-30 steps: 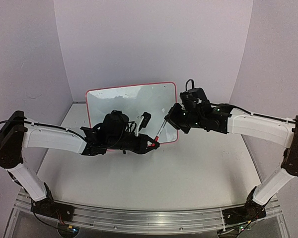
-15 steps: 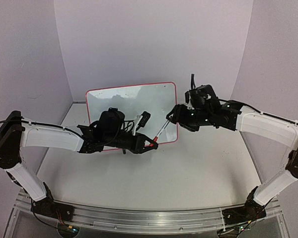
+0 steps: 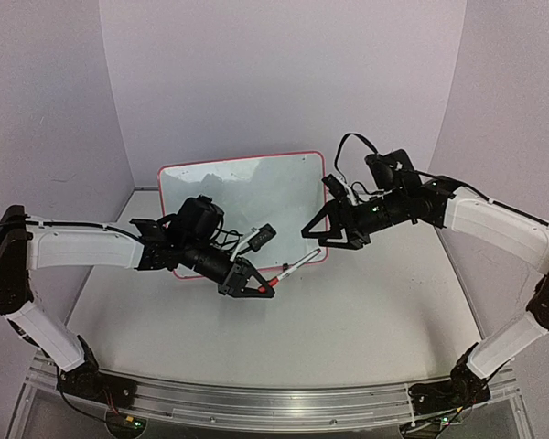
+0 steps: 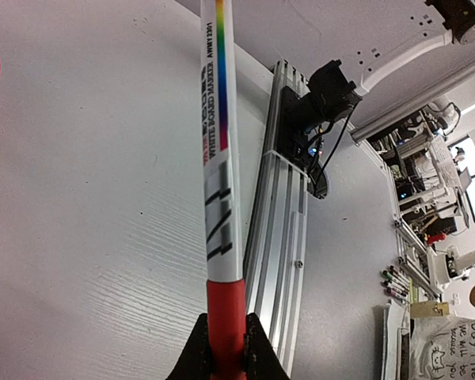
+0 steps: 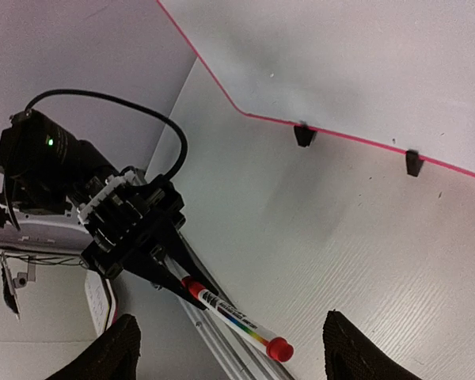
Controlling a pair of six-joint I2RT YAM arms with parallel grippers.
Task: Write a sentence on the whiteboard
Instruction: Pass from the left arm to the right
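Clamping the capped whiteboard marker (image 3: 293, 268) by its red cap, the left gripper (image 3: 263, 289) faces the empty, wide-open right gripper (image 3: 324, 240); the whiteboard (image 3: 256, 183) behind both looks blank, so uncapping and writing remain.

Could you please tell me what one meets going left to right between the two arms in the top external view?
Left gripper → marker, held in it → right gripper, open. The whiteboard spans behind all three, so I leave it out.
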